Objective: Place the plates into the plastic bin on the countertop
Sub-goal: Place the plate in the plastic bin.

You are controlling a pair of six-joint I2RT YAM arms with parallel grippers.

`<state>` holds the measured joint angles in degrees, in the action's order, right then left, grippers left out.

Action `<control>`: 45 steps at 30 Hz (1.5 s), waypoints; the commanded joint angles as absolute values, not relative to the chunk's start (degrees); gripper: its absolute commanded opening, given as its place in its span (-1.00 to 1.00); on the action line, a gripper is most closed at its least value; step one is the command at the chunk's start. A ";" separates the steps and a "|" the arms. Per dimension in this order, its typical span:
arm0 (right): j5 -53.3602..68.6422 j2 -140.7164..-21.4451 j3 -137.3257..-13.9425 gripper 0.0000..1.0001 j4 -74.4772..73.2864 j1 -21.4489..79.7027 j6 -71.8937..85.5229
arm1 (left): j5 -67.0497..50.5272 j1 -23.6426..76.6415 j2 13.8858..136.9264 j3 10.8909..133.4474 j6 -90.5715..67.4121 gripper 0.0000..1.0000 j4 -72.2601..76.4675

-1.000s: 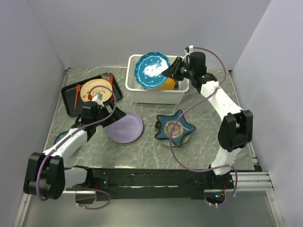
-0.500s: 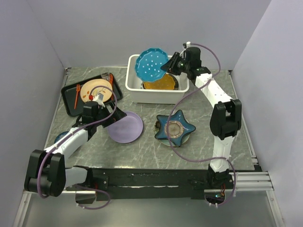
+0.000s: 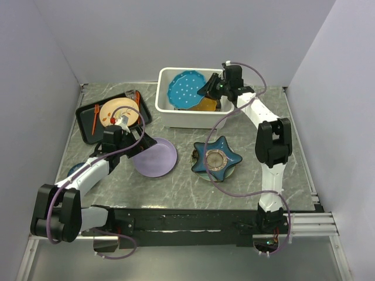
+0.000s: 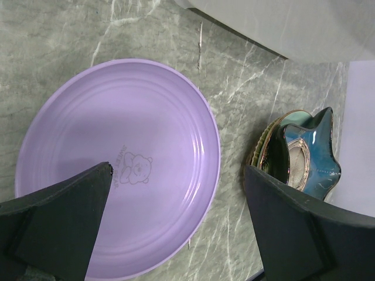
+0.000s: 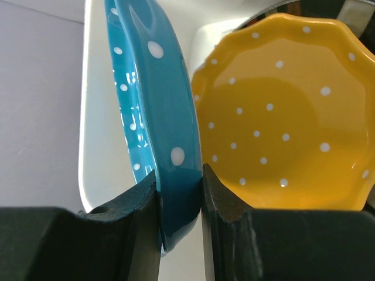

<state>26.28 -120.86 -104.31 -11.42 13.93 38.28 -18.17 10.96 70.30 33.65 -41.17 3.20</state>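
Observation:
My right gripper (image 3: 210,89) is shut on the rim of the blue dotted plate (image 3: 186,89) and holds it tilted inside the white plastic bin (image 3: 166,114). In the right wrist view the blue plate (image 5: 155,88) stands on edge between my fingers (image 5: 225,199), beside an orange scalloped dotted plate (image 5: 281,129) lying in the bin. My left gripper (image 3: 133,146) is open over the back left edge of a purple plate (image 3: 155,157) on the grey countertop (image 3: 176,187). The purple plate (image 4: 123,158) fills about the left half of the left wrist view. A navy star-shaped plate (image 3: 218,157) sits on stacked dishes to its right.
A black tray (image 3: 88,126) with a beige plate (image 3: 119,111) and orange cutlery lies at the back left. A small blue bowl (image 3: 74,171) sits at the left edge beside my left arm. The star-shaped plate also shows in the left wrist view (image 4: 307,158).
My right gripper has lowered the blue dotted plate from above the bin's rim down into the bin, over the orange plate. My left arm has not moved.

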 commanded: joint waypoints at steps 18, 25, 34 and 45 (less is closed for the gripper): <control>29.71 -124.27 -111.53 -0.99 -10.19 13.54 35.77 | -18.11 10.90 68.64 34.01 -40.08 0.99 4.04; 29.01 -126.03 -111.80 -0.90 -12.39 13.36 35.51 | -17.05 10.90 67.50 33.84 -39.81 0.99 3.25; 26.29 -125.86 -110.39 -0.35 -15.29 12.48 34.89 | -16.70 10.90 66.88 33.40 -39.73 0.99 3.16; 26.10 -124.63 -109.07 0.01 -18.19 10.55 34.28 | -16.61 10.90 65.66 33.57 -39.55 0.99 2.20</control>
